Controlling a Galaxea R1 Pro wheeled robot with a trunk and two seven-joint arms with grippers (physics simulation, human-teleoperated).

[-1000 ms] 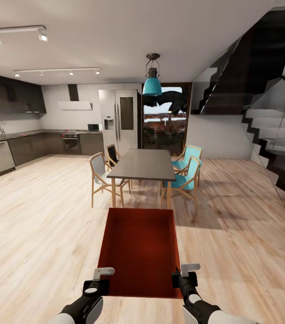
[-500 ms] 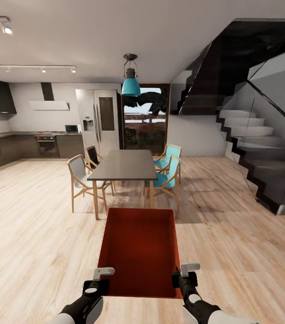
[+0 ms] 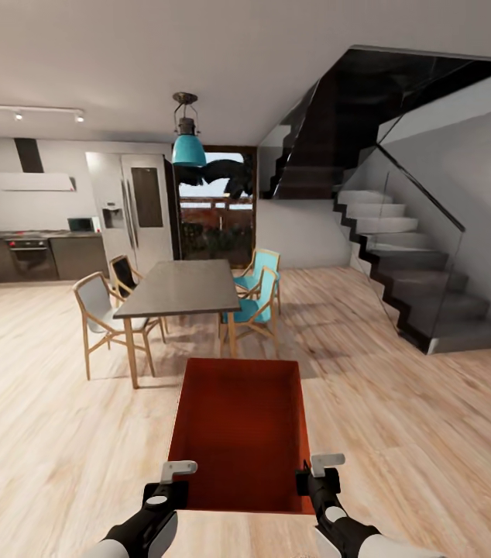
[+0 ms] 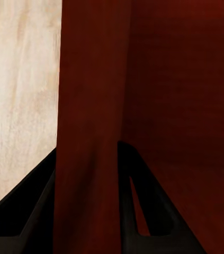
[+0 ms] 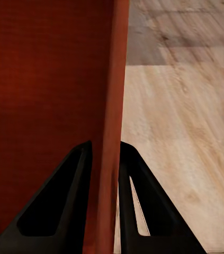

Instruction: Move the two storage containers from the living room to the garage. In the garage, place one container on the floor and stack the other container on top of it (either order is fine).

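The container (image 3: 239,430) is carried in front of the robot above the plank floor (image 3: 400,434), open top up, long axis running straight ahead toward the table (image 3: 180,287). The left gripper (image 3: 169,479) pinches the left wall near its near corner, one finger (image 4: 143,211) inside and one outside (seen plainly in the wrist view); the right gripper (image 3: 317,474) clamps the right wall (image 5: 112,132) the same way. Open floor lies on both sides. Ahead, the table with its chairs (image 3: 255,302) stands just beyond the far edge. The stairs (image 3: 408,287) rise at the right, with bare floor between them and the table.
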